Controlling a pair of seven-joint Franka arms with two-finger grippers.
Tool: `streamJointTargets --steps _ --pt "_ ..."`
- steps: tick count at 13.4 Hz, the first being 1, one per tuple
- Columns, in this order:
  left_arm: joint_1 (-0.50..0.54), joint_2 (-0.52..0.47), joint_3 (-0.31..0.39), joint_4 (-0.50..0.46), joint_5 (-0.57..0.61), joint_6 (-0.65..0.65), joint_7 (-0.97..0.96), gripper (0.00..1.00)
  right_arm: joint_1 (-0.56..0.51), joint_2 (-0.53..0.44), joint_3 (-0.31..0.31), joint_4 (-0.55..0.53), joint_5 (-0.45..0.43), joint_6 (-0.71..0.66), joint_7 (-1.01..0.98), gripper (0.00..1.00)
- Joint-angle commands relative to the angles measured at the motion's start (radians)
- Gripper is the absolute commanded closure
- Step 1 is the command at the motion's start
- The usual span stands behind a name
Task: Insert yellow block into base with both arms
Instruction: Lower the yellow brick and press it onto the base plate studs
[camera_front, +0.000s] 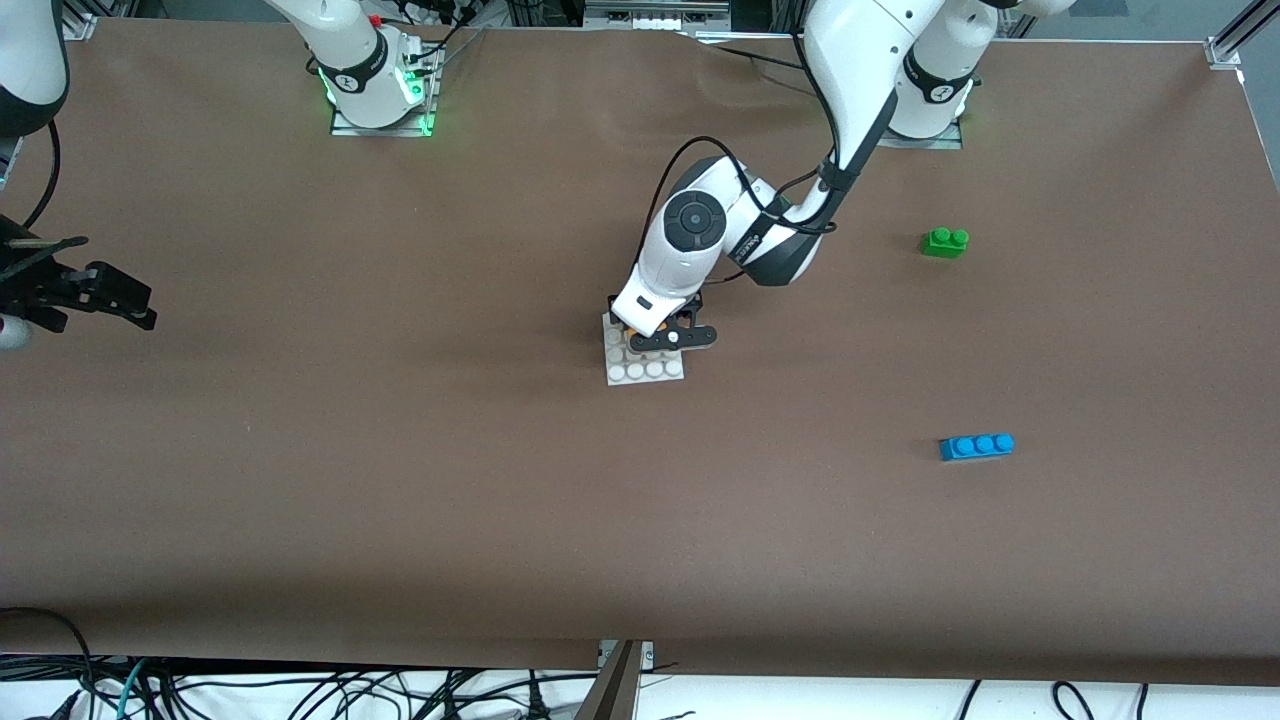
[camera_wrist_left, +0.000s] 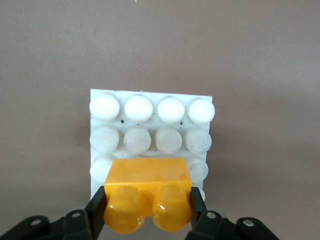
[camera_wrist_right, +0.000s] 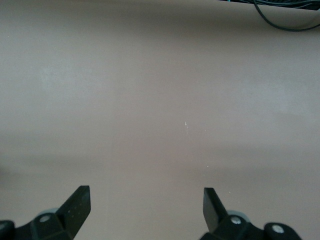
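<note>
Already the left gripper (camera_wrist_left: 147, 210) clamped the block (camera_wrist_left: 148, 192) over the base (camera_wrist_left: 150, 125), unseated, while the right gripper (camera_wrist_right: 145, 207) waited wide, well off.

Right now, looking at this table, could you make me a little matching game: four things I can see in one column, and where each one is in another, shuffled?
Things:
1. small orange-yellow plastic brick
2. small green two-stud plastic brick
3. long blue three-stud plastic brick
4. right gripper

Places or states:
A. lying on the table nearest the front camera, toward the left arm's end
B. open over bare brown table
C. clamped in the left gripper over the flat white studded square plate
D. on the table, farther from the front camera than the blue one

Pairs: 1-C, 2-D, 3-A, 4-B
</note>
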Motion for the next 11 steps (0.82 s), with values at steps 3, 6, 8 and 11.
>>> streamJointTargets --steps 3,6,8,11 --pt "-0.025 0.027 0.014 0.038 0.026 -0.023 -0.039 1.0 -0.01 0.009 0.007 0.028 -0.008 -0.016 -0.015 0.0" --pt "-0.028 0.035 0.013 0.038 0.026 -0.023 -0.039 1.0 -0.008 0.009 0.007 0.028 -0.008 -0.016 -0.015 0.0" --pt "-0.029 0.041 0.014 0.038 0.026 -0.023 -0.039 1.0 -0.008 0.009 0.007 0.028 -0.008 -0.016 -0.015 0.0" --pt "-0.029 0.047 0.013 0.038 0.05 -0.023 -0.039 1.0 -0.008 0.009 0.007 0.028 -0.008 -0.016 -0.015 0.0"
